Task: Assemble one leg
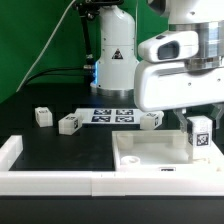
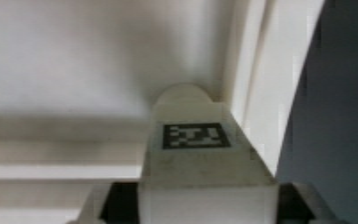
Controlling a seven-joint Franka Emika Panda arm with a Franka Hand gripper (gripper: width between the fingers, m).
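Observation:
My gripper (image 1: pixel 199 120) is shut on a leg (image 1: pixel 199 137), a small white block with a black-and-white tag, and holds it upright at the right corner of the large flat white square part (image 1: pixel 140 152). In the wrist view the leg (image 2: pixel 197 140) fills the middle between my fingers (image 2: pixel 114 205), its far end against the white part's surface (image 2: pixel 87 120). Three more legs lie on the black table: one (image 1: pixel 42 116) at the exterior view's left, one (image 1: pixel 69 123) beside it, and one (image 1: pixel 150 121) near the marker board.
The marker board (image 1: pixel 110 115) lies flat behind the white part. A white rim (image 1: pixel 60 182) runs along the front edge and rises at the left (image 1: pixel 9 152). The arm's white base (image 1: pixel 114 60) stands at the back.

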